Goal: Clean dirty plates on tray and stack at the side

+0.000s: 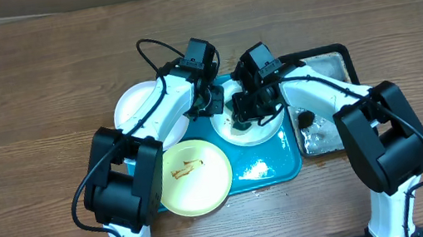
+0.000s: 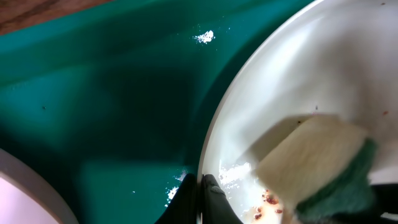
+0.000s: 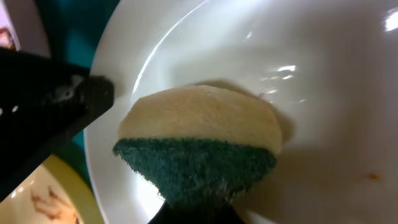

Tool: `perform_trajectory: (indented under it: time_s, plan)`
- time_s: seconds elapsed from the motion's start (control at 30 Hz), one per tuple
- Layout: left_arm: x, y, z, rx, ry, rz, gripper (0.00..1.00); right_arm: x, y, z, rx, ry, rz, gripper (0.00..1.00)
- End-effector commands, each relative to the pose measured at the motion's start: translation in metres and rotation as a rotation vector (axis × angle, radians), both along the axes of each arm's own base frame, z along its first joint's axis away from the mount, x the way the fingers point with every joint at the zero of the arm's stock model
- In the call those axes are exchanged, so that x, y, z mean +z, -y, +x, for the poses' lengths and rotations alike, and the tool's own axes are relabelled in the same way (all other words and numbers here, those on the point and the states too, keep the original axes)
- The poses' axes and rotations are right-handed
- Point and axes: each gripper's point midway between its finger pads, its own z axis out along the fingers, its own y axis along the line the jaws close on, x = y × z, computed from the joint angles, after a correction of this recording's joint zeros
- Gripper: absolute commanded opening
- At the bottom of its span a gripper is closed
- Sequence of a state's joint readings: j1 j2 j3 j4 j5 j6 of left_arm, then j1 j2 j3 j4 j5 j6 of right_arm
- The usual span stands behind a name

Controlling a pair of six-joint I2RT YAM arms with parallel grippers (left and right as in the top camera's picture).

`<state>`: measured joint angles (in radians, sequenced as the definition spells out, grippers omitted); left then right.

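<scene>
Plate [image 3: 311, 93] scrub, mid-frame
Left gripper [image 2: 200, 188] pinches its rim, right gripper [image 3: 196, 213] pinches sponge [image 3: 199, 143]; press flat across smears [image 2: 270, 200].

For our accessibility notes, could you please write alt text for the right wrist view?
A sponge, tan above and green below, is pinched by the right gripper against a wet white plate. The left gripper, blurred, holds the plate's left rim; a smeared yellow plate peeks in bottom left.
</scene>
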<state>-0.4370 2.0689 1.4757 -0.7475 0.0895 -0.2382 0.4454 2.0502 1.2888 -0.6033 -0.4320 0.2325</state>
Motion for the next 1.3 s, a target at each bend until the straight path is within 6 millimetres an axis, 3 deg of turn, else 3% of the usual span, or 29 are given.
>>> perform_trajectory:
  time_s: [0.0, 0.23, 0.43, 0.63, 1.27]
  plan:
    - [0.015, 0.014, 0.007, -0.006, 0.032, -0.052, 0.04, -0.06, 0.018, -0.05, 0.076, -0.172, -0.08, 0.04]
    - [0.015, 0.015, 0.007, -0.008, 0.033, -0.056, 0.04, -0.06, 0.018, -0.049, 0.021, -0.195, -0.086, 0.04]
    - [0.015, 0.015, 0.007, -0.008, 0.032, -0.055, 0.04, -0.077, 0.07, -0.04, -0.171, -0.164, -0.399, 0.04]
    - [0.015, 0.015, 0.007, -0.008, 0.033, -0.055, 0.04, -0.076, 0.117, -0.041, -0.322, -0.141, -0.652, 0.04]
    - [0.015, 0.015, 0.007, -0.008, 0.034, -0.055, 0.04, -0.05, 0.194, -0.053, -0.587, -0.076, -1.04, 0.04]
